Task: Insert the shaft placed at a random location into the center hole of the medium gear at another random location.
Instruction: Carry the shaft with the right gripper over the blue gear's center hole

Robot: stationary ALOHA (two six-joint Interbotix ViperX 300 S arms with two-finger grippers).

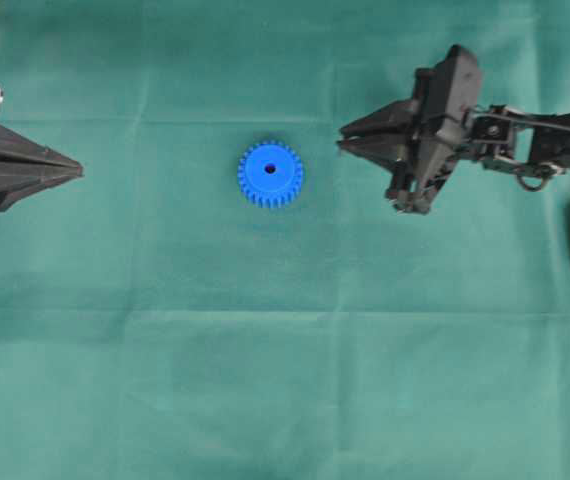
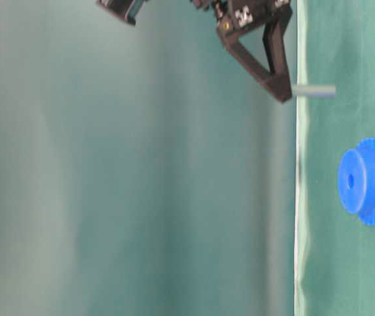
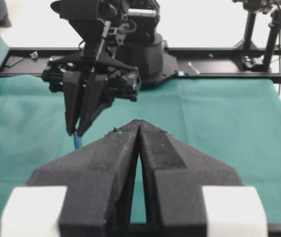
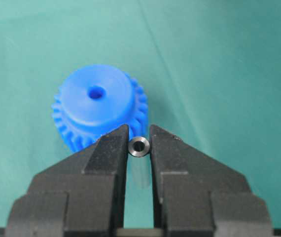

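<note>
I'm watching the right gripper (image 4: pixel 139 140) pinching the shaft (image 4: pixel 139 146) at its tips — the pin is hanging clear above the green surface (image 1: pixel 285 380), just short of the medium gear (image 1: pixel 270 174), which is lying flat mid-cloth, its center hole (image 4: pixel 96 92) facing up. The left gripper (image 3: pixel 139 123) is sitting well apart — jaws pressed closed on nothing.

Matte black wedge-shaped end effector (image 4: pixel 139 143) fingers, white blocks at their bases, thin black cables.

medium gear (image 4: pixel 98 111): matt blue plastic | shaft (image 4: pixel 139 146): smooth grey metal | table cloth (image 1: pixel 285 380): matt green fabric
</note>
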